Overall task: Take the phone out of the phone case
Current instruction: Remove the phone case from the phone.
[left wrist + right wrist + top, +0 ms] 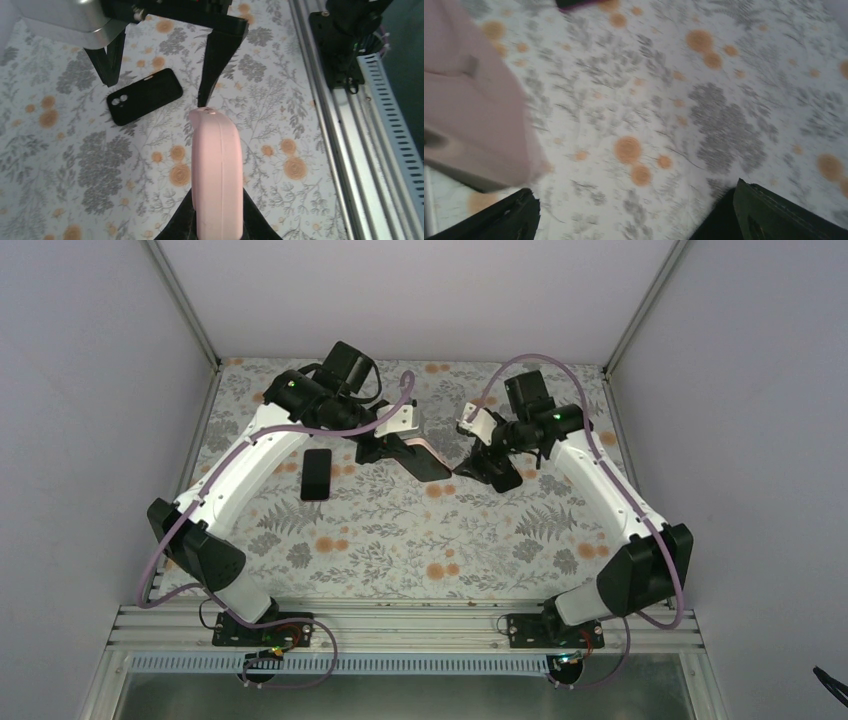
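My left gripper is shut on one end of the pink phone case, holding it edge-up above the table. The dark face of the phone shows inside it in the top view. In the left wrist view the pink case rises from between my left gripper jaws, and only its pink edge shows. My right gripper stands open at the case's far end, one of its fingers close to the case tip. In the right wrist view the right gripper holds nothing and the blurred pink case lies to its left.
A black phone-shaped case lies flat on the flowered table under the right gripper, with two light round holes at one end. Aluminium rails run along the near edge, and white walls enclose the other three sides.
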Tool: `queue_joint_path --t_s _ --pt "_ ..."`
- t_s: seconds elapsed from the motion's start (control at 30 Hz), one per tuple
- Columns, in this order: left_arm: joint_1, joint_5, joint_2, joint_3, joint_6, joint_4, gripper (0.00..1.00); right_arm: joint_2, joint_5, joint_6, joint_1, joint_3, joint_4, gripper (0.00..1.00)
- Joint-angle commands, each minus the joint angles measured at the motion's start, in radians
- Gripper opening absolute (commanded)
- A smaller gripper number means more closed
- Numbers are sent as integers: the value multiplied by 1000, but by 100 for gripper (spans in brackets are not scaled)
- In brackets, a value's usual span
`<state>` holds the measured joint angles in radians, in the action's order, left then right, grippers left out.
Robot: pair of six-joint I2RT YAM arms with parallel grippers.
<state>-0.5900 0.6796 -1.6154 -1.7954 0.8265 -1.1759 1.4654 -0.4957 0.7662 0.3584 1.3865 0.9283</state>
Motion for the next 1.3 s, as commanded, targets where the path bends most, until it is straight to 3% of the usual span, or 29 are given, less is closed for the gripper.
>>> queue_joint_path --t_s 0.0,0.2,0.53,0.77,1.27 --pt "-8 116 25 -23 9 15 2 99 273 -70 -41 86 -185 99" --pt "-8 107 47 5 10 25 2 247 354 -81 -78 190 -178 98" --pt "-7 82 47 5 15 32 2 -32 -30 36 -60 60 34 98" --pt "-6 90 34 -13 10 33 2 -108 -47 18 6 -7 90 95" --pt "-5 90 35 -16 -3 34 2 -105 -83 -12 28 -112 -10 93"
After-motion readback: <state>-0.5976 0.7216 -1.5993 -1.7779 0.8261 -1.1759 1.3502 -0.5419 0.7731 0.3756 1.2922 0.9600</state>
